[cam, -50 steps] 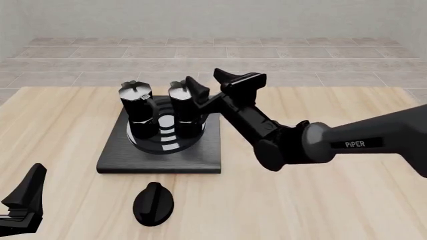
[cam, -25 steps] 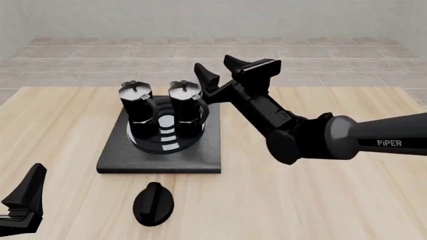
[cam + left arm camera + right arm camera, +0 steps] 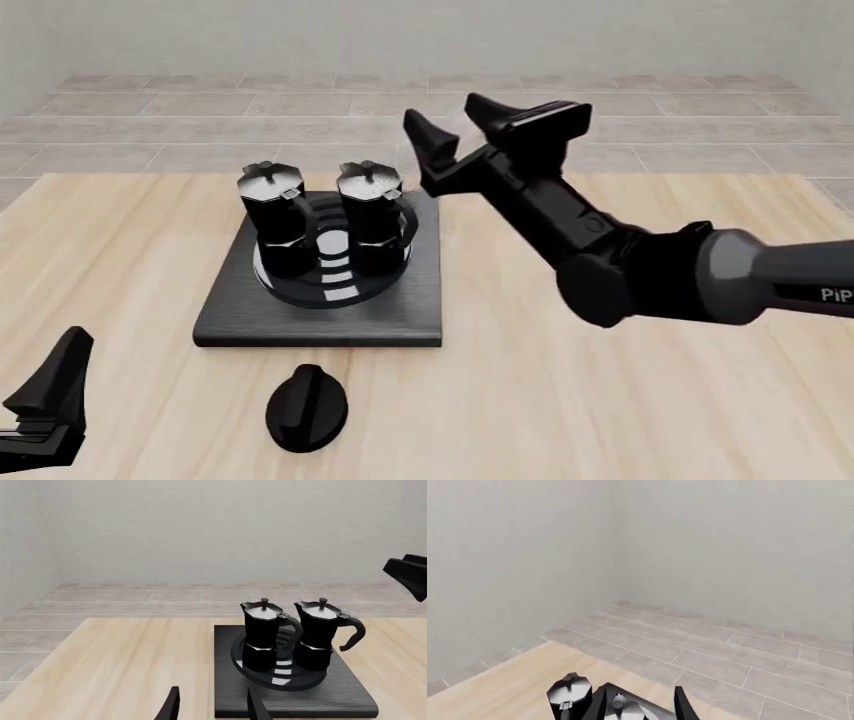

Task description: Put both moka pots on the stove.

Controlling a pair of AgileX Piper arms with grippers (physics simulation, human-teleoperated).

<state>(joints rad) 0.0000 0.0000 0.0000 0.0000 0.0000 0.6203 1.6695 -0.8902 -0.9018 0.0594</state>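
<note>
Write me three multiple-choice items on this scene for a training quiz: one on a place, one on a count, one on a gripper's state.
1. Where do the moka pots stand?
A. on the stove
B. on the bare table
C. in a gripper

2. How many moka pots are there?
A. one
B. two
C. three

3. The right gripper is:
A. shut on a pot
B. open and empty
C. holding the knob

Answers:
1 A, both rest on the burner rings of the stove.
2 B, two lids show.
3 B, its fingers are spread, apart from the pots.
</note>
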